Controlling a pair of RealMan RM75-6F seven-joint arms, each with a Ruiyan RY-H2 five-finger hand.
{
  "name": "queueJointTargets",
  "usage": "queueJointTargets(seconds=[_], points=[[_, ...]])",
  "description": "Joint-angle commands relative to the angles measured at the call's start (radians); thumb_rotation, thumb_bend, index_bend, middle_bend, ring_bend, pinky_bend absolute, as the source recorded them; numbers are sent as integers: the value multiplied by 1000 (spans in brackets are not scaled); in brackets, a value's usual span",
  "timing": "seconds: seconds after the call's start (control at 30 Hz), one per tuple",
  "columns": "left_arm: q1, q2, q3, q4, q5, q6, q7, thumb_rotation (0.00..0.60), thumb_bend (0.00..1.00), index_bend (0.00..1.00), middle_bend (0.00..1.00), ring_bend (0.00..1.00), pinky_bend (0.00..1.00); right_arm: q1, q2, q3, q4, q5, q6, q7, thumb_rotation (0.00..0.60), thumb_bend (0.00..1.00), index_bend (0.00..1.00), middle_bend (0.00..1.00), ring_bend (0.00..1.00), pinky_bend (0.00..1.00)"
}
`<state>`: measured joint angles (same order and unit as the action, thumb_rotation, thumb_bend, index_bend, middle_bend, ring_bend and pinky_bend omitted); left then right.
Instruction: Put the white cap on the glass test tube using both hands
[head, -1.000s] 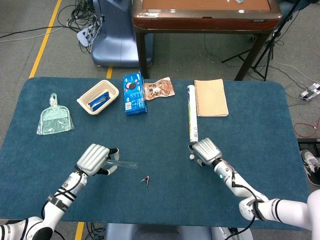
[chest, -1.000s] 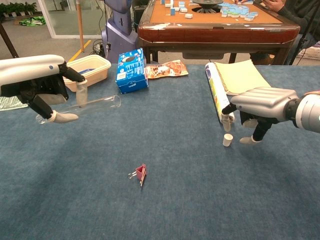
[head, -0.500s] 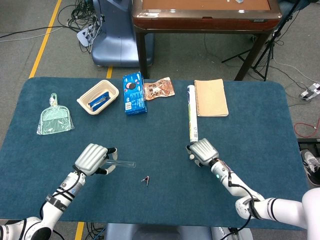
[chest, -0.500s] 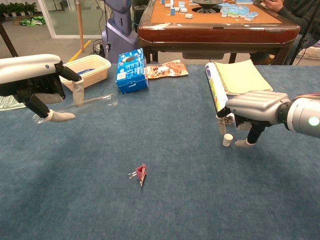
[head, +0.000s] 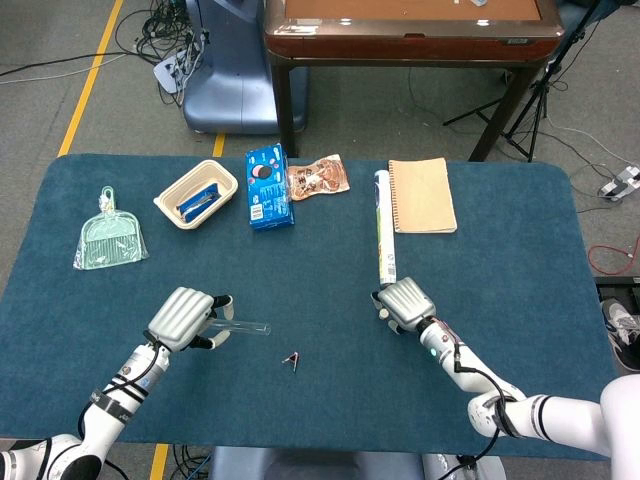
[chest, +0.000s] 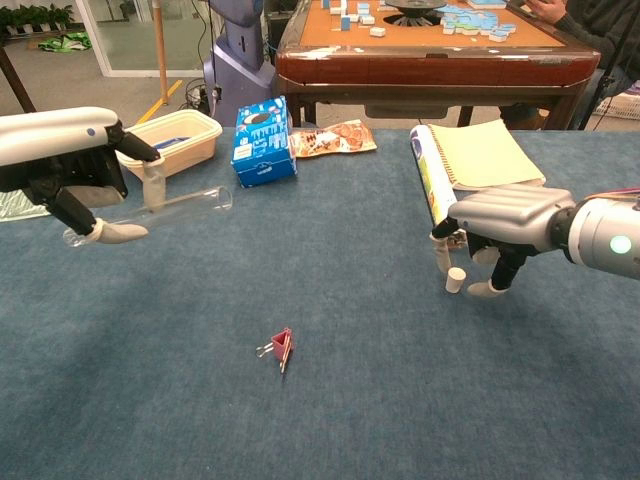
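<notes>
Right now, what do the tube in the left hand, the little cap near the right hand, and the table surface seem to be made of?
The test tube looks like clear glass: the table shows through it, with a faint shine. The cap seems to be matt white plastic, opaque and smooth, though it is too small to be sure. The table is covered in dark blue fabric, like felt or carpet, with a fuzzy, non-reflective texture.

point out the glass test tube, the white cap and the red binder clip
glass test tube (chest: 185, 205), chest view, on the clear barrel past the fingers
white cap (chest: 456, 280), chest view, on its side wall
red binder clip (chest: 282, 346), chest view, on the red body
</notes>
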<state>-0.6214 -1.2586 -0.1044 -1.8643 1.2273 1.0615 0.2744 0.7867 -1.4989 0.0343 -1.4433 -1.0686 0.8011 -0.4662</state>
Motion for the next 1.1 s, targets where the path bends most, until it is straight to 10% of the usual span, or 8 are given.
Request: queueJointTargets(seconds=[0.03,1.1], points=[[0,0,0,1,-1,-1,0,600,260,631,1000,991,1000,0,-2,1,2,-2,2,2,600,284,453,1000,1000,1000],[-2,0,-4,6,-10,-9,1,600,260,635,1000,991,1000,5,-12,7,26,5,-9,13,600,345,530,1000,1000,1000]])
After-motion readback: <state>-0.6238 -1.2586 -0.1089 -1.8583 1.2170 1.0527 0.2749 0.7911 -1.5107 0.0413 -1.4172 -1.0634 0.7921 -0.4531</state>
